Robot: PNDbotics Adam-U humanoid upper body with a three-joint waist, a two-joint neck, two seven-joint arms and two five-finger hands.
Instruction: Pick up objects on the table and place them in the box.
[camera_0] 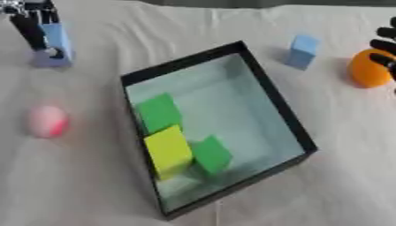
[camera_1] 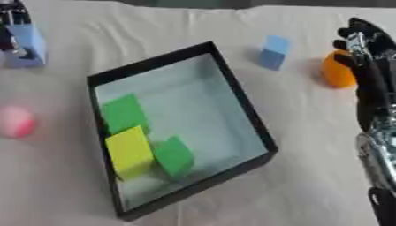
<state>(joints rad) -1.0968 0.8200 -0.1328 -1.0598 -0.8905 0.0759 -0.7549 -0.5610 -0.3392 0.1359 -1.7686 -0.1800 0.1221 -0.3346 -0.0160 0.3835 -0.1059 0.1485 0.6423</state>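
Note:
A black-walled box [camera_0: 267, 86] with a pale floor lies askew at the centre. It holds two green blocks [camera_0: 158, 112] [camera_0: 210, 154] and a yellow block [camera_0: 168, 150]. At the far left my left hand [camera_0: 31, 24] has its fingers curled round a tall light-blue block [camera_0: 58, 39] that is held above the cloth. At the right edge my right hand [camera_1: 362, 42] is raised open beside an orange ball [camera_1: 334, 70]. A second blue block [camera_0: 302, 50] stands behind the box. A pink ball [camera_0: 48, 121] lies to the left of the box.
A wrinkled white cloth [camera_0: 333, 176] covers the table. My right forearm [camera_1: 379, 145] runs down the right edge of the right eye view. Bare cloth lies in front of the box and to its right.

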